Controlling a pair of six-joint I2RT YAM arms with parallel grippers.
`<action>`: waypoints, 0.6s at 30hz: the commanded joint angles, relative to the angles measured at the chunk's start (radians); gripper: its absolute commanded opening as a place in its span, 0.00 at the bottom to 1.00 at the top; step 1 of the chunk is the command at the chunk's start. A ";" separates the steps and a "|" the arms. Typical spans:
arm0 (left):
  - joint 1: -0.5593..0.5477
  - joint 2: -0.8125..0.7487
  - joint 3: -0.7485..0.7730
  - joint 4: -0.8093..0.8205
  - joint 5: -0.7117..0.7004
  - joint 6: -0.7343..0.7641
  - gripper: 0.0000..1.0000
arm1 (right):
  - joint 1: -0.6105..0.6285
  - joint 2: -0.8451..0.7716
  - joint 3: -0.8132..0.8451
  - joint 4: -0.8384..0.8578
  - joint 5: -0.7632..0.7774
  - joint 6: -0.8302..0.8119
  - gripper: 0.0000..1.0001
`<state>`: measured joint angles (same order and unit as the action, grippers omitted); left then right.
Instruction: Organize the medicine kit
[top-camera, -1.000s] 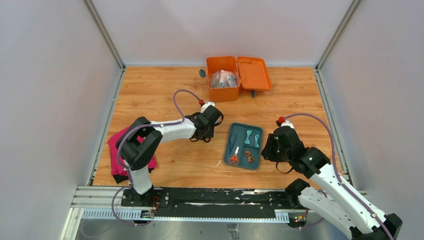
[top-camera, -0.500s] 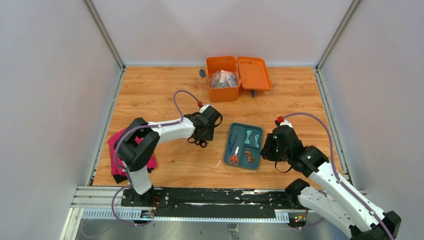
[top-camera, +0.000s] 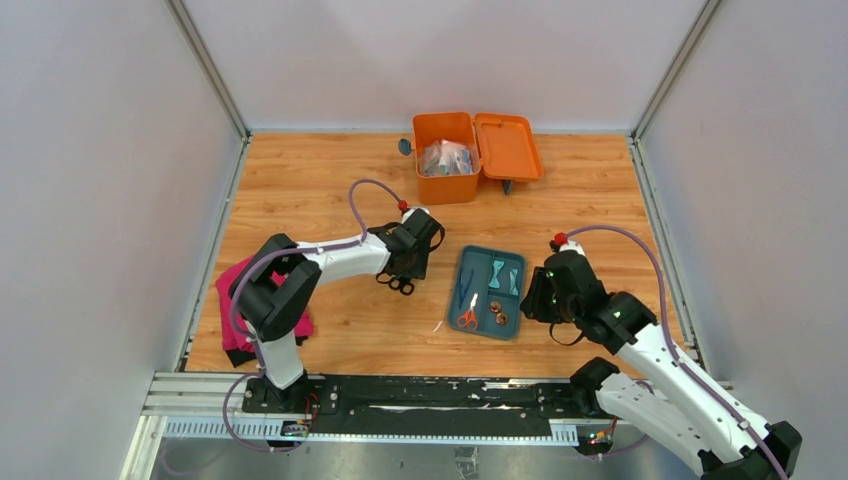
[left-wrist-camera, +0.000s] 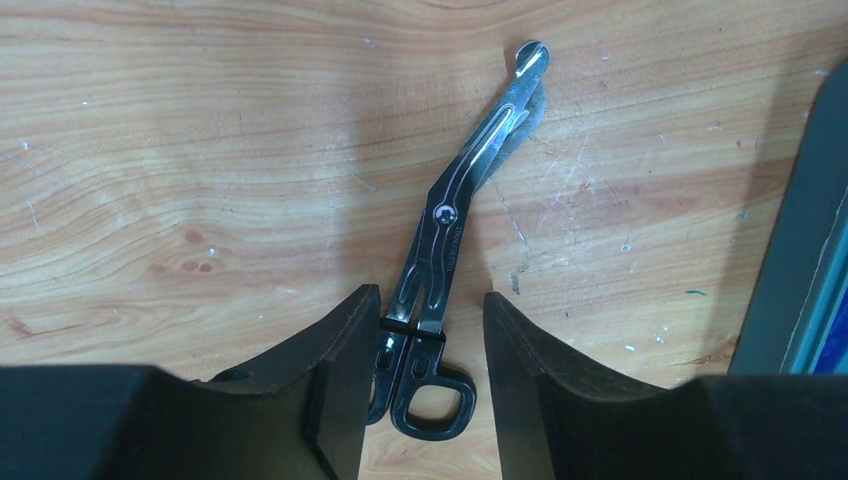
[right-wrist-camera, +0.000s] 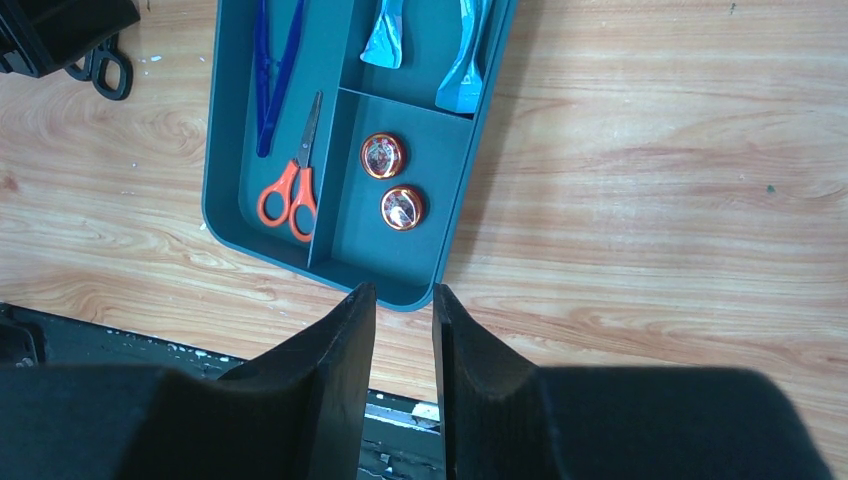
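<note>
The medicine kit (top-camera: 447, 188), an orange box, stands at the back of the table with its lid (top-camera: 508, 146) swung open to the right and clear bags inside. Black-handled metal shears (left-wrist-camera: 445, 230) lie flat on the wood. My left gripper (left-wrist-camera: 430, 293) is open and straddles their handle rings; the right finger stands clear of them. From above, the shears (top-camera: 401, 286) poke out under the left gripper (top-camera: 408, 268). My right gripper (right-wrist-camera: 403, 288) is open by a narrow gap with nothing in it, above the near right corner of the teal tray (right-wrist-camera: 400, 260).
The teal tray (top-camera: 511, 312) holds orange-handled scissors (right-wrist-camera: 293, 190), blue tweezers (right-wrist-camera: 272, 70), two round tins (right-wrist-camera: 383, 156) and blue packets (right-wrist-camera: 462, 70). A pink cloth (top-camera: 232, 300) lies at the left edge. The black base rail (top-camera: 420, 395) runs along the front.
The left gripper barely moved, and the shears' handles still show beneath it in the top view. The right arm stayed in place.
</note>
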<state>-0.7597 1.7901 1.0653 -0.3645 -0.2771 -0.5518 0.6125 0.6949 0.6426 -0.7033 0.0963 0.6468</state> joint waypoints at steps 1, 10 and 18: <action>0.008 0.050 -0.070 -0.021 0.047 0.004 0.46 | -0.013 0.004 -0.006 -0.005 0.000 0.007 0.32; 0.011 0.072 -0.059 -0.037 0.040 0.020 0.26 | -0.014 0.012 -0.006 0.000 -0.001 0.008 0.32; 0.020 0.049 -0.046 -0.054 0.049 0.029 0.13 | -0.013 0.039 0.002 0.062 -0.072 0.010 0.32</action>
<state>-0.7536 1.7870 1.0546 -0.3340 -0.2680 -0.5301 0.6125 0.7136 0.6426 -0.6895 0.0795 0.6472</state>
